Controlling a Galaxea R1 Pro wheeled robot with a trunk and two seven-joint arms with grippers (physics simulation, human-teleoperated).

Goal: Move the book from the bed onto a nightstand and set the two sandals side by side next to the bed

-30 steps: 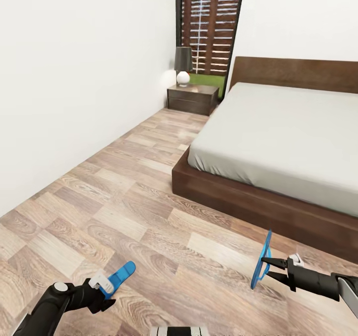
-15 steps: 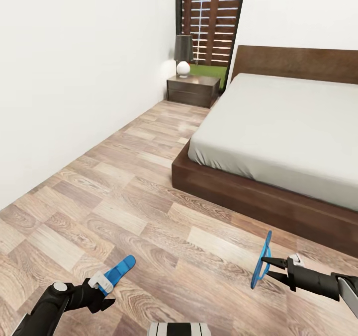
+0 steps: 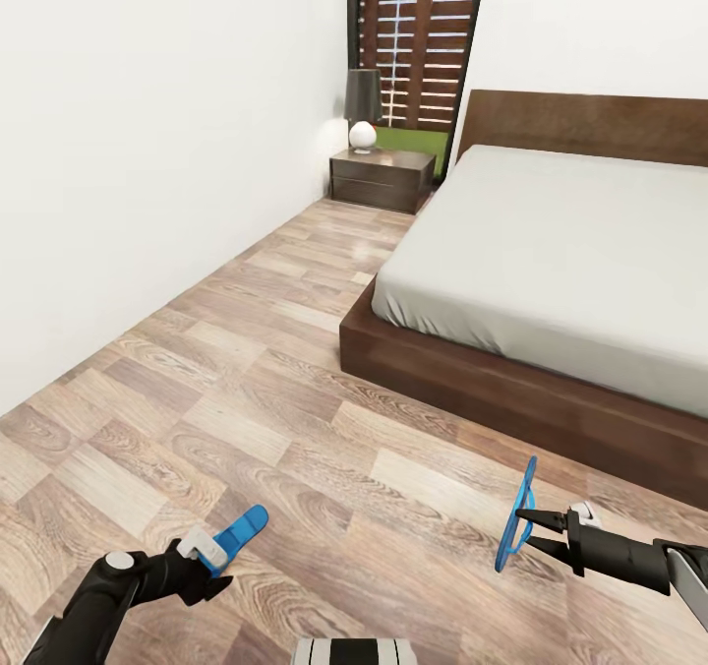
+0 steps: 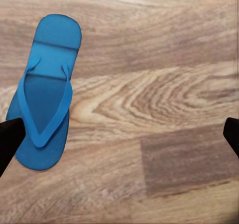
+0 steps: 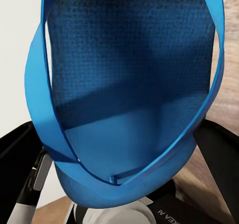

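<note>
While the left gripper (image 4: 119, 134) hangs spread wide over one sandal (image 4: 44, 92) — flat on the floor (image 3: 295, 429) | right gripper (image 3: 524, 529) clamps other sandal (image 3: 517, 513) upright, 5 o'clock — bed (image 3: 551, 252) at 2 o'clock

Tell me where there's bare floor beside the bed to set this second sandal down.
The wood floor lies bare between the white wall and the bed frame, up to the nightstand. Free patch: between the left sandal on the floor and the bed's near corner. The right end effector holds the other sandal farther right.
</note>
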